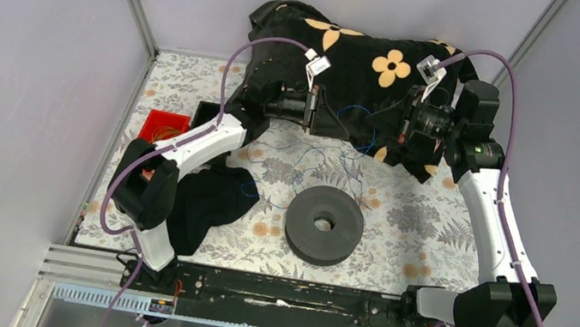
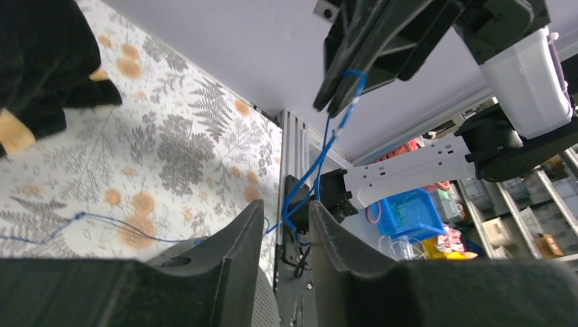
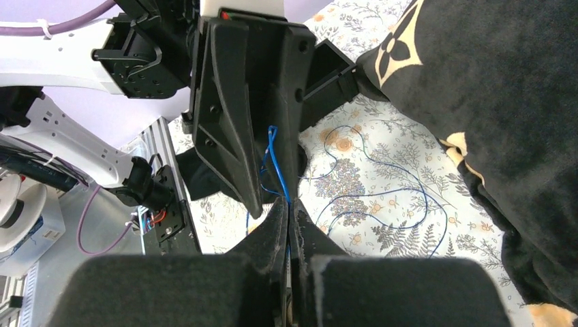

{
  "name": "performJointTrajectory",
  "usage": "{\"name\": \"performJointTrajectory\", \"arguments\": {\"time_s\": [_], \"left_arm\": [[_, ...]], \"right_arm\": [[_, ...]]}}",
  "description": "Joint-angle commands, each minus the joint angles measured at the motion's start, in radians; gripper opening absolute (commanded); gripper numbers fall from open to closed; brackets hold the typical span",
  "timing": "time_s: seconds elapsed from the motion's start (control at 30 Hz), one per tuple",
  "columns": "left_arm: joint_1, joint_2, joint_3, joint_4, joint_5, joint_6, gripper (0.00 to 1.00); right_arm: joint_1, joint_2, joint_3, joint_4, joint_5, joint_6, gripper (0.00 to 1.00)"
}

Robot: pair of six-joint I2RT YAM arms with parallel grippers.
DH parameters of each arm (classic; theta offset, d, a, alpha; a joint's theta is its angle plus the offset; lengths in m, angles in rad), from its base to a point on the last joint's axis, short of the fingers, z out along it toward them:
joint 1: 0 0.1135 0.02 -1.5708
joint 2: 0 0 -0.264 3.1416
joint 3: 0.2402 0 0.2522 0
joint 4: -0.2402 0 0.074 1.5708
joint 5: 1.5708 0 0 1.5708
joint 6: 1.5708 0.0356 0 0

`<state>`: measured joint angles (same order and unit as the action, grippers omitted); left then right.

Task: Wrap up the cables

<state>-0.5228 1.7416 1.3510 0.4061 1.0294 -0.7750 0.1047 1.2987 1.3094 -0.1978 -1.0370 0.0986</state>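
Blue cables (image 3: pixel 275 162) pinched in closed right tool (image 3: pixel 287 212); left tool (image 2: pixel 286 210) narrowly apart, cables passing between.

The cables (image 2: pixel 328 143) are showing up bright blue. They're hair-thin squiggles against the mat (image 1: pixel 416 226), which is wearing a white ground with grey fern and leaf prints plus small orange blooms. The spool (image 1: pixel 324 224) is looking matte charcoal-black. The cloth (image 1: pixel 372 54) at the back is sporting black with big cream-orange four-petal flowers, while the rag (image 1: pixel 207 199) is reading plain black. The arms (image 1: pixel 488 210) are going white with black joints, and their cords (image 1: pixel 510 118) are running purple. The bin (image 1: pixel 164 126) is glowing red, with orange-yellow strands (image 1: pixel 159 135) inside it. The walls (image 1: pixel 26 46) are coming across pale lilac-grey.
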Motion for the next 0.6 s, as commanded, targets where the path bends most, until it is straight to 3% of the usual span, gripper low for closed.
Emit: {"name": "performJointTrajectory", "arguments": {"time_s": [0.0,0.2,0.27,0.43,0.57], "left_arm": [[0.015,-0.004,-0.008,0.157,0.024,-0.079,0.31],[0.050,-0.019,-0.017,0.152,0.044,-0.063,0.04],[0.061,-0.027,0.000,0.067,0.055,-0.003,0.00],[0.057,-0.034,0.143,-0.450,0.030,0.390,0.00],[0.029,-0.014,0.268,-0.779,-0.037,0.668,0.00]], "right_arm": [[0.004,-0.030,-0.010,0.031,0.015,0.002,0.00],[0.004,-0.034,-0.022,-0.035,0.057,-0.078,0.00],[-0.002,-0.035,-0.023,-0.064,0.086,-0.115,0.00],[-0.010,-0.014,-0.002,-0.198,0.114,-0.268,0.02],[-0.008,0.032,0.047,-0.363,0.036,-0.432,0.20]]}}
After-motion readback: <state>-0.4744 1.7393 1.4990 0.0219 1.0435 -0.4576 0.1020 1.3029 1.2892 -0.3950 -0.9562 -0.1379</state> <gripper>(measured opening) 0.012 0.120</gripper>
